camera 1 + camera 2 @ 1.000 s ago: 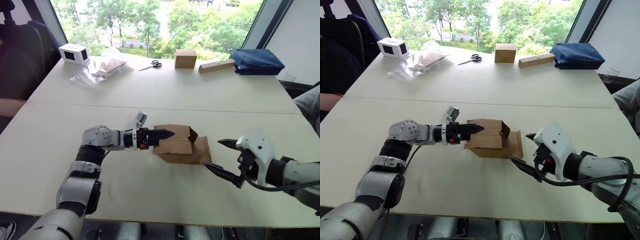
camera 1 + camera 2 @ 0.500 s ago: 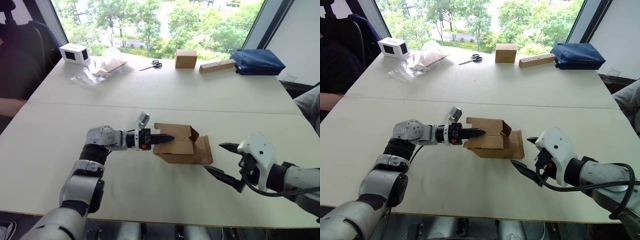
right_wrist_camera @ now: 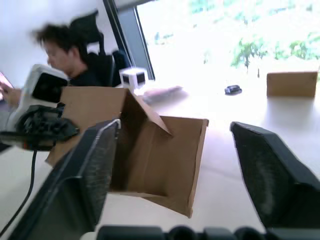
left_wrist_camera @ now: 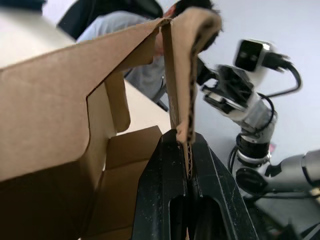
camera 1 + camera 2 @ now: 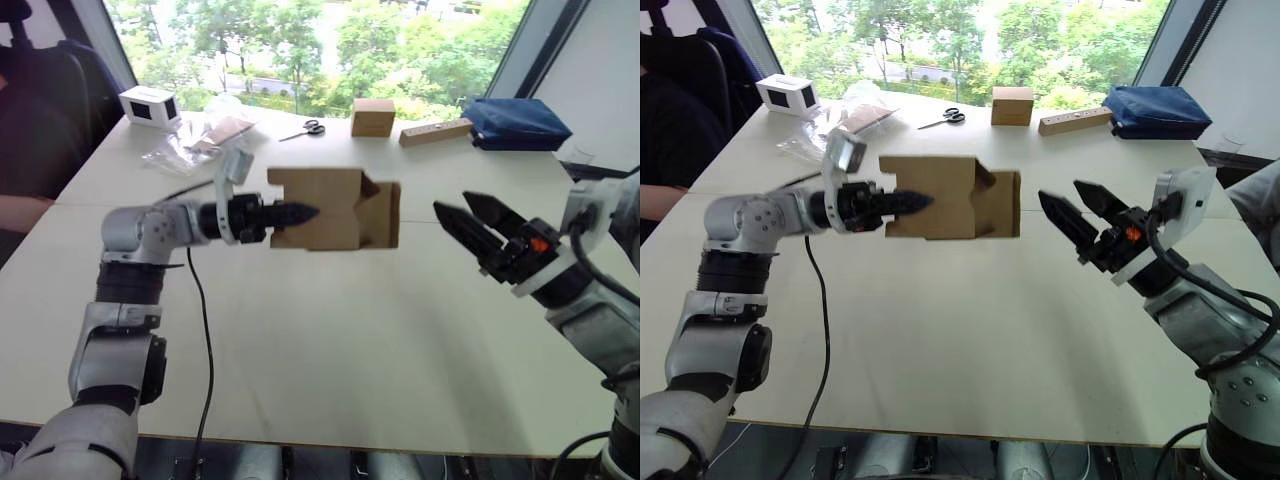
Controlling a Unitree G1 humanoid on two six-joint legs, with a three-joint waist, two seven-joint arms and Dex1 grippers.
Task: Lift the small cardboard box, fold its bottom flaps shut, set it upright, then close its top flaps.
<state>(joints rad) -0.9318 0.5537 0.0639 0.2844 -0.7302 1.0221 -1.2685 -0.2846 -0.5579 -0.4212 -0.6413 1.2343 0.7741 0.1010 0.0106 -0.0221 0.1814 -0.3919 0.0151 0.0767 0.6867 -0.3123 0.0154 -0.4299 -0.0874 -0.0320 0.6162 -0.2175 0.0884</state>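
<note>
1. Left eye view: our left gripper [image 5: 300, 212] is clamped on a wall of the box [image 5: 335, 208], which we hold in the air above the table [image 5: 330, 340]. The box's open end, flaps loose, faces our right gripper [image 5: 470, 218]. That gripper hangs near the box but apart from it, its fingers spread and grasping nothing.

2. Right eye view: the same scene. Behind the box, at the table's far edge, stand a cube-shaped box [image 5: 1011, 105], scissors [image 5: 941, 119], a wooden block [image 5: 1074, 121], a blue bag [image 5: 1156, 110], and a white box [image 5: 788, 96].

3. Left wrist view: our two black fingers [image 4: 165, 195] pinch one sheet of cardboard edge-on, and a notched flap hangs inside the box. Beyond the box, our right arm is visible, with a person seated behind it.

4. Right wrist view: our spread fingers [image 3: 95, 170] frame the box's open end. One flap angles inward and another stands outward. A person sits beyond the box.

5. We judge the lift done and the folding of the bottom flaps about to begin. Next, our right gripper needs to close on the box's open end and press each loose flap inward, while our left keeps the box steady. The single-wall pinch may let the box swing under that push.
</note>
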